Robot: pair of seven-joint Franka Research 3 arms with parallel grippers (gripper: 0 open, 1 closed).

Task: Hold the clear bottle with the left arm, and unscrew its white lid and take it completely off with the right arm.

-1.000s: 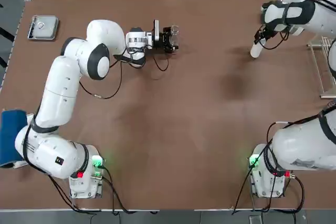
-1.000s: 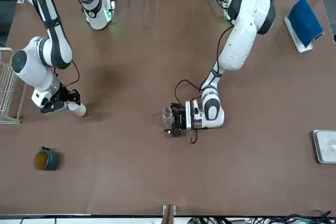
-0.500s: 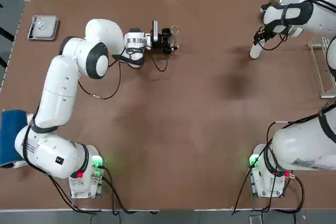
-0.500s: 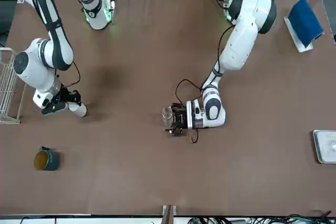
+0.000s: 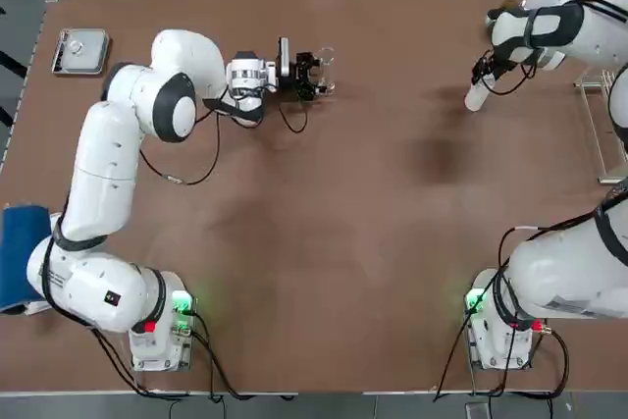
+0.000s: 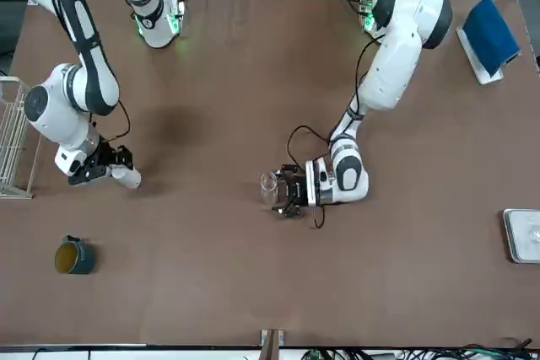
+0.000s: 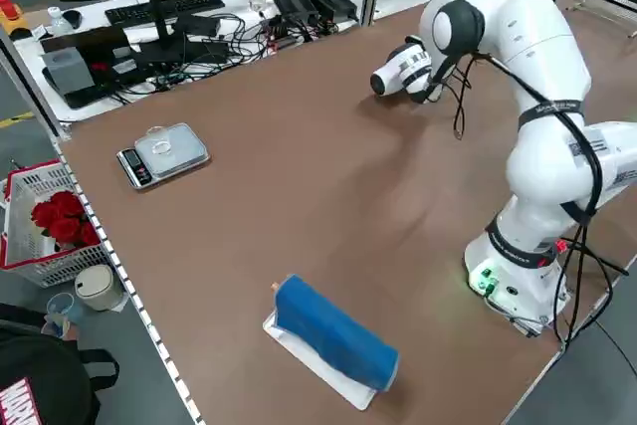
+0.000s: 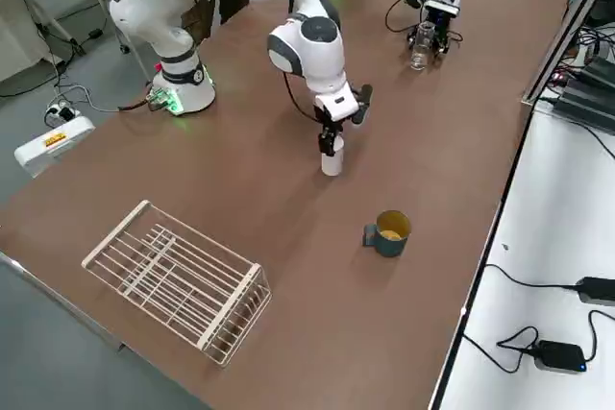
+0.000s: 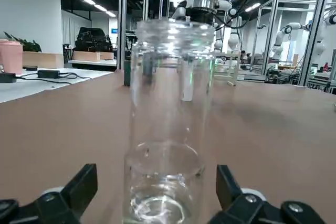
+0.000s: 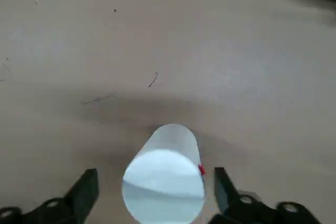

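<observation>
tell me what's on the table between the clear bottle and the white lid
Nothing: in the top view only bare table separates the clear bottle from the white lid.

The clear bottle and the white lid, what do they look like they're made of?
The clear bottle, standing on the table between the left gripper's open fingers, looks like colourless glass or hard clear plastic: the room shows through it and its wall carries sharp highlights. The white lid, between the right gripper's open fingers, looks like opaque white plastic with a smooth, faintly satin surface.
</observation>
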